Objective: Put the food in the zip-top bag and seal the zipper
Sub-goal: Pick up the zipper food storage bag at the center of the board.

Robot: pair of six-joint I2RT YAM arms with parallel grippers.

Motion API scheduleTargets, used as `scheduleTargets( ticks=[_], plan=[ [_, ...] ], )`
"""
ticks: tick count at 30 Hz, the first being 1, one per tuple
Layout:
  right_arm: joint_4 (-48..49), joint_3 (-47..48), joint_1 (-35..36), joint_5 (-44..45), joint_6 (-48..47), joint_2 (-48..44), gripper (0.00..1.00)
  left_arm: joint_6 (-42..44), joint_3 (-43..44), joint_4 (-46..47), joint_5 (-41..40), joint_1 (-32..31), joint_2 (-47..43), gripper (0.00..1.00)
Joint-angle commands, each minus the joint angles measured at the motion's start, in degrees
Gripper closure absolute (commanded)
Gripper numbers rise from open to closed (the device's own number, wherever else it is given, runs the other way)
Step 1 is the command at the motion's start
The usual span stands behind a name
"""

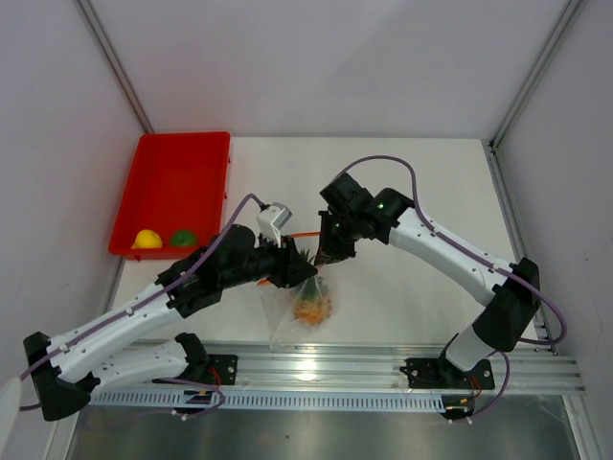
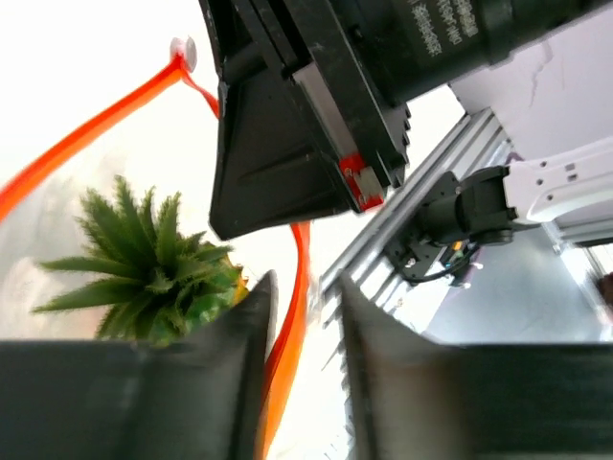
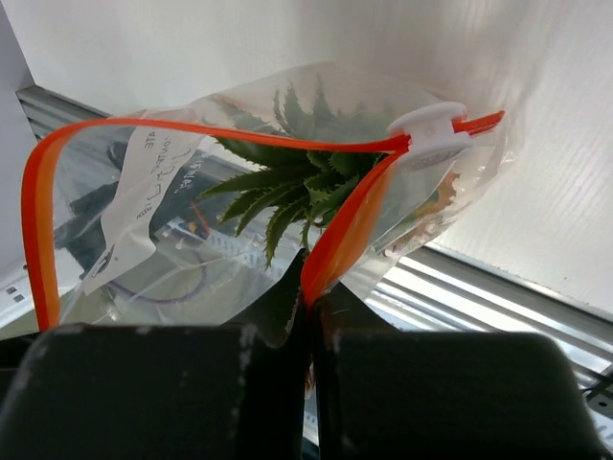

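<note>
The zip-top bag [image 1: 285, 321] hangs open between my two grippers, with the orange pineapple [image 1: 311, 309] inside it. Its green crown shows in the left wrist view [image 2: 144, 259] and the right wrist view [image 3: 297, 182]. My right gripper [image 1: 330, 251] [image 3: 311, 287] is shut on the bag's orange zipper [image 3: 239, 129] near the white slider [image 3: 431, 134]. My left gripper [image 1: 287, 264] [image 2: 306, 287] is open at the bag's mouth, and the zipper [image 2: 86, 134] passes between its fingers. The yellow fruit [image 1: 147, 239] and the green fruit [image 1: 182, 237] lie in the red tray [image 1: 177, 172].
The red tray stands at the back left by the left wall. An aluminium rail [image 1: 383, 369] runs along the table's near edge just below the bag. White walls enclose the table on the left, back and right.
</note>
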Motion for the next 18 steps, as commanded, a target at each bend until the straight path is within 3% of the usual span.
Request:
scheduleTargets(
  ticks=[1, 3, 5, 7, 9, 13, 15, 18],
  plan=[
    [1.72, -0.14, 0.09, 3.64, -2.53, -4.23, 1.0, 0.22, 1.05, 0.0, -3.19, -0.07, -4.32, 0.56],
    [2.07, -0.31, 0.18, 3.99, -2.88, -4.58, 1.0, 0.22, 1.4, -2.11, -5.48, 0.01, -6.07, 0.36],
    [2.24, -0.75, 0.18, 3.99, -3.24, -4.93, 1.0, 0.83, 2.1, -4.56, -8.8, 0.28, -8.62, 0.28],
    [3.38, -1.89, 0.27, 3.91, -3.41, -5.46, 1.0, 1.44, 4.38, -6.68, -11.02, 0.89, -10.46, 0.11],
    [3.82, -2.33, 0.36, 4.17, -3.94, -5.64, 1.0, 1.62, 7.8, -10.7, -15.06, 2.82, -11.09, 0.0],
    [4.44, -2.42, 0.44, 4.61, -5.26, -5.72, 1.0, -2.5, 13.68, -20.12, -21.48, 11.24, -10.48, 0.0],
    [5.14, -2.51, 0.45, 4.26, -5.87, -6.07, 1.0, -5.65, 14.4, -24.24, -23.25, 18.71, -9.34, 0.0],
    [5.58, -2.51, 0.71, 4.17, -7.37, -6.43, 1.0, -7.51, 15.19, -25.32, -24.64, 27.24, -7.32, 0.01]
  ],
)
